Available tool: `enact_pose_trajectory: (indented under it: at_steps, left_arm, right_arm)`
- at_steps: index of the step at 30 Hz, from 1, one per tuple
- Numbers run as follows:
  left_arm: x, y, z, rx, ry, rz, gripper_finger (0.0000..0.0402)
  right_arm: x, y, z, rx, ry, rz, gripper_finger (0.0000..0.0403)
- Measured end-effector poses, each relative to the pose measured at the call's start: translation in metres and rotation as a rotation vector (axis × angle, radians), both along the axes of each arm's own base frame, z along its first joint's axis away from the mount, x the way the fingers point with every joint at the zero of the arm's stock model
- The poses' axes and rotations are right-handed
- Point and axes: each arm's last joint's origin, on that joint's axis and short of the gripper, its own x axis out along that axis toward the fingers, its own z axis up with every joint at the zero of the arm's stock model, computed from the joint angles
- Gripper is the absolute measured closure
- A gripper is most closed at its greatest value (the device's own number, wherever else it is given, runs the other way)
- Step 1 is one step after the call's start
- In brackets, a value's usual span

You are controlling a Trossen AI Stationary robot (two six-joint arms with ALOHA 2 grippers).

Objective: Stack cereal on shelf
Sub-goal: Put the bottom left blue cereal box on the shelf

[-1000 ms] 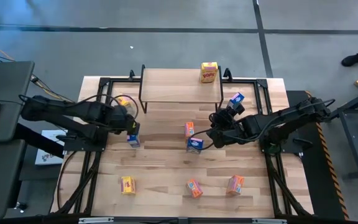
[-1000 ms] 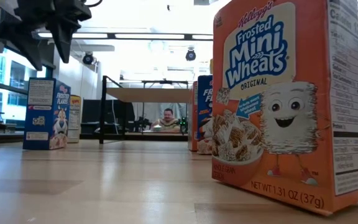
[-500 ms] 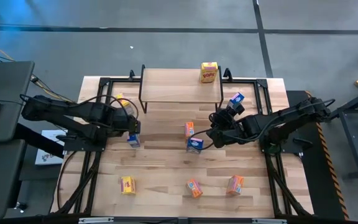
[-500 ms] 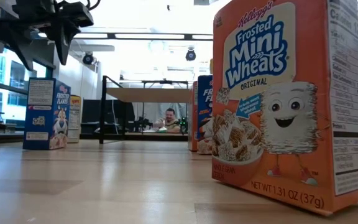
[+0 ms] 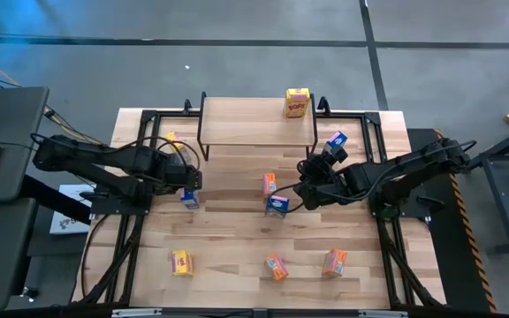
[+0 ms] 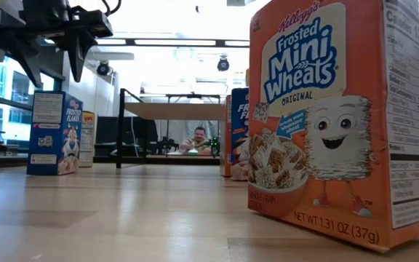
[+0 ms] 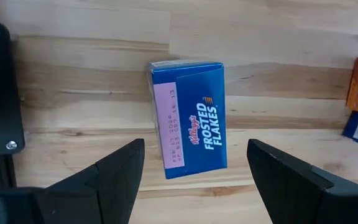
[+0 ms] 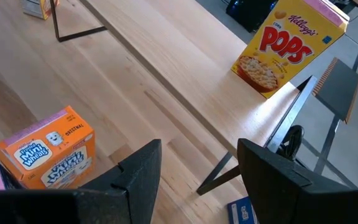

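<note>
Though unheld — blue cereal box [image 7: 190, 118] between left fingers [image 7: 120, 177]

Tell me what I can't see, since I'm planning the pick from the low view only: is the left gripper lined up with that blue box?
Observer: Yes. The left wrist view shows the left gripper open, with a finger to either side of the blue Frosted Flakes box and not touching it.
Operator: Is anything on the shelf yet?
Observer: One yellow Pops box stands at the right end of the shelf.
Operator: And the right gripper?
Observer: The right gripper is open and empty, just in front of the shelf's right end.
</note>
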Motion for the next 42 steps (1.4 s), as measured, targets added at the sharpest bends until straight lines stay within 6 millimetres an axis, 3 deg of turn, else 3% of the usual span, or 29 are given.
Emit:
enact_pose_trajectory:
  at_steps: [20, 34, 42]
  left_arm:
    - [0.018, -0.002, -0.017, 0.025, 0.083, 0.013, 0.0127]
    - [0.028, -0.002, -0.030, -0.002, 0.168, -0.100, 0.0127]
    - [0.031, 0.005, -0.034, 0.007, 0.193, -0.135, 0.0151]
  right_arm:
    - [0.000, 0.000, 0.000, 0.000, 0.001, 0.000, 0.0199]
    - [0.000, 0.000, 0.000, 0.000, 0.001, 0.000, 0.0199]
    - [0.000, 0.000, 0.000, 0.000, 0.001, 0.000, 0.0199]
